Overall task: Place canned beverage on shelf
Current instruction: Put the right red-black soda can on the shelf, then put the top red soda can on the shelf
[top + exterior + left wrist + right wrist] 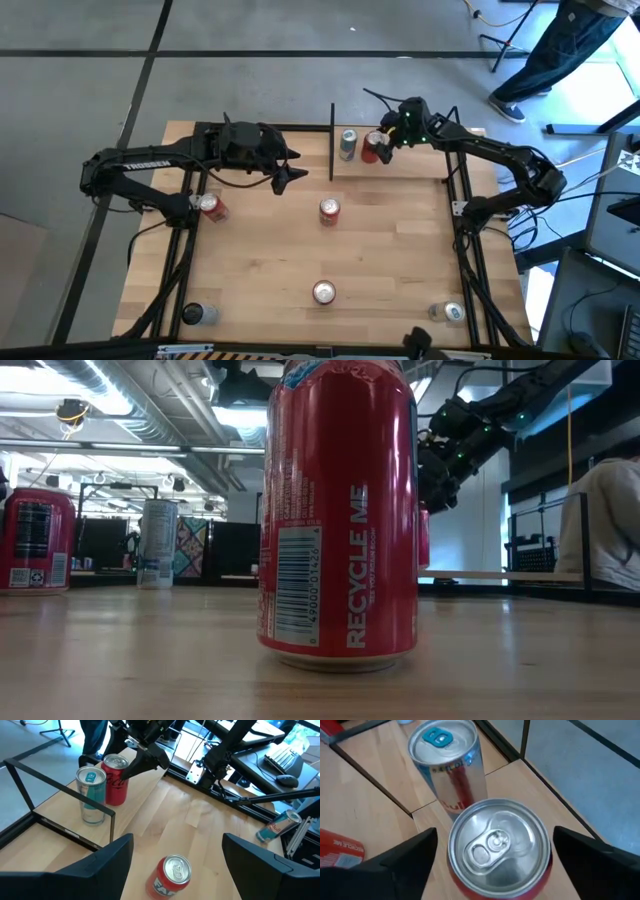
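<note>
A red can [372,147] stands upright on its base on the small shelf [410,165] at the table's far side, beside a silver-and-blue can [347,145]. My right gripper [385,140] is open, and its two fingers stand on either side of the red can's top [497,847]. The left wrist view also shows both cans [116,780] and the shelf's black posts [60,795]. My left gripper [290,172] is open and empty, above the table left of the shelf. My right gripper's open fingers [405,860] flank the red can's upper wall, coming from the table's right and slanting down. I cannot tell whether they touch the can. The can stands upright on the shelf board.
Loose red cans stand on the table at the centre [329,210], left [211,207] and near edge [323,292]; the last fills the low view [340,520]. Cans stand at the near corners [197,314] [450,312]. A person [560,50] stands beyond the far right.
</note>
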Robot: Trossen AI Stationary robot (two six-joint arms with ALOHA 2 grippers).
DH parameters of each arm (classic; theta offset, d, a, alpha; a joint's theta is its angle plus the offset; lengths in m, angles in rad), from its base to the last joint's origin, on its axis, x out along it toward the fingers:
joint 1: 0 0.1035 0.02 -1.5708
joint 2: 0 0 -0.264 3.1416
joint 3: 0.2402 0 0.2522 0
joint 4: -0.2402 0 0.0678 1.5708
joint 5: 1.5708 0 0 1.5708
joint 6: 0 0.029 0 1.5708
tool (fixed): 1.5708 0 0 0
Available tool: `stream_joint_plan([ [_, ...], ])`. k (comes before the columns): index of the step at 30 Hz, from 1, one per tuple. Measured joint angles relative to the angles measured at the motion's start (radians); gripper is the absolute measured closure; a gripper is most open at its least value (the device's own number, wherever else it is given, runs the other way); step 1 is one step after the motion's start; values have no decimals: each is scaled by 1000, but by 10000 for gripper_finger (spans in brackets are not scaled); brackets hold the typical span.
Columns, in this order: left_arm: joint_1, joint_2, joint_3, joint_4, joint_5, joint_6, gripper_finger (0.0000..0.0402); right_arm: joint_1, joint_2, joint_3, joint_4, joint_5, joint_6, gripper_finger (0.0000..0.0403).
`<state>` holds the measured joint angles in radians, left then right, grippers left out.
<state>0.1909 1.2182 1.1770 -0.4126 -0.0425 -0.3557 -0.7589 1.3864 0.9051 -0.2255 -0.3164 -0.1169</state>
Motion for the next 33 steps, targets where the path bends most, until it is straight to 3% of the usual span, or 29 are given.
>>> stream_joint_plan([
  [4, 0, 0, 0, 0, 3, 0, 108, -1, -29, 20, -59, 0, 0, 15],
  [10, 0, -36, -1, -63, 46, 9, 108, 4, -116, 176, -335, -8, -19, 29],
  [14, -1, -75, -1, -111, 30, 56, 108, 72, -183, 247, -440, -17, 53, 29],
  [17, -11, -88, -26, -113, 42, 111, 108, 185, -230, 244, -433, -9, 160, 30],
  [21, -30, -89, -123, -92, 27, 157, 108, 391, -244, 223, -405, 123, 288, 32],
  [27, -81, -88, -344, 251, 105, 74, 108, 658, -204, 179, -380, 282, 401, 32],
  [33, -106, -48, -434, 322, 53, 62, 108, 828, -167, 93, -215, 400, 442, 32],
])
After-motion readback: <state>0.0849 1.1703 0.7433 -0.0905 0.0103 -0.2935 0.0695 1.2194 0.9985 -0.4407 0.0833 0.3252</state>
